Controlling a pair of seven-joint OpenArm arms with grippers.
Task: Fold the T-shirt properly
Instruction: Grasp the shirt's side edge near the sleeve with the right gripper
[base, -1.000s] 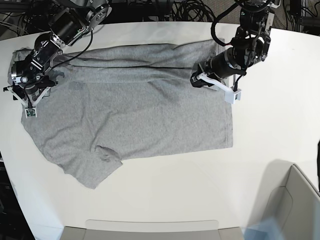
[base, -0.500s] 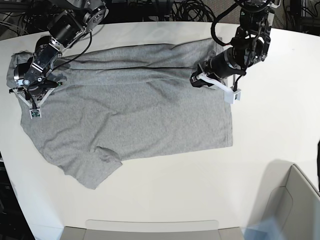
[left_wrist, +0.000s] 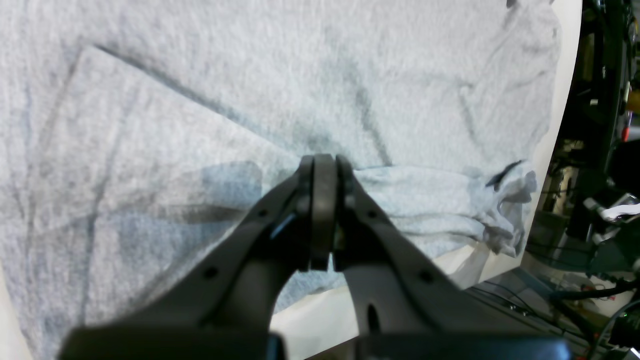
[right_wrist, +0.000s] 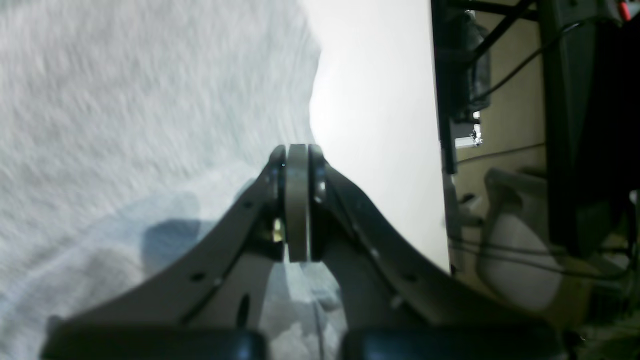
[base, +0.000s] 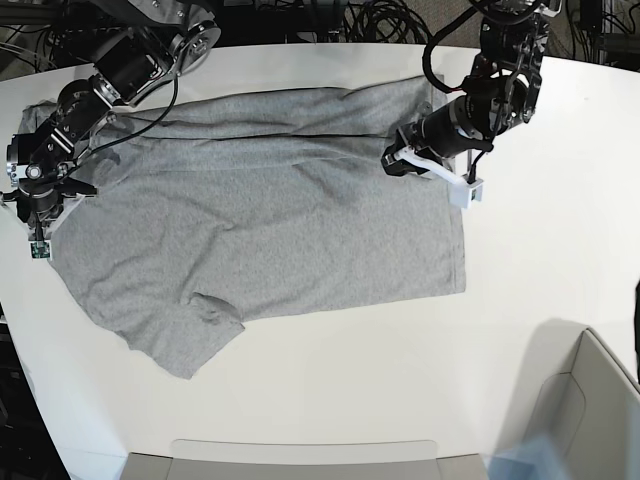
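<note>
- The T-shirt (base: 270, 215) lies spread plain side up across the counter's (base: 540, 240) far-left half, its back strip already folded forward as a long band along the far edge; we judge this the first lengthwise fold, with the near side, the sleeves and the crosswise folds not yet done.
- Our left gripper (left_wrist: 322, 212) has its jaws pressed together, with no cloth between them; it hovers over the T-shirt's folded band near the hem end.
- Our right gripper (right_wrist: 297, 210) is likewise clenched, at the shirt's left end close to the counter's left edge; whether cloth sits between its jaws we cannot tell, since the view is blurred.
- One sleeve (base: 190, 345) lies rumpled toward the near-left corner and will want smoothing.
- Room: the counter is bare along the near edge and on the right; a light box (base: 590, 400) sits at the near-right corner. Cables (base: 380, 20) crowd beyond the far edge, and the left edge leaves little margin.
</note>
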